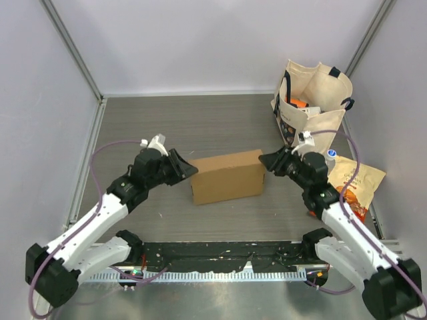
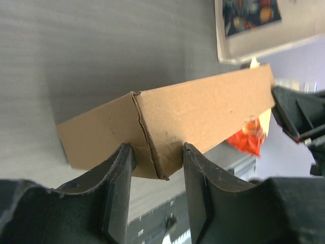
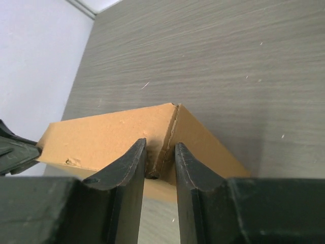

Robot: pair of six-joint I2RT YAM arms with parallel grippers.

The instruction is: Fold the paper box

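Note:
The paper box point(image 1: 227, 175) is a closed brown carton standing on a long side in the middle of the table. My left gripper point(image 1: 189, 168) is at its left end. In the left wrist view the jaws stand partly open point(image 2: 157, 148), with the box's corner point(image 2: 203, 109) wedged between the fingertips. My right gripper point(image 1: 267, 160) is at the box's right end. In the right wrist view its jaws stand narrow point(image 3: 160, 145) and are closed on the corner seam of the box point(image 3: 111, 137).
A cream tote bag point(image 1: 313, 100) stands at the back right. An orange snack bag point(image 1: 357, 183) lies by the right arm. White walls enclose the table on three sides. A black rail point(image 1: 220, 257) runs along the near edge.

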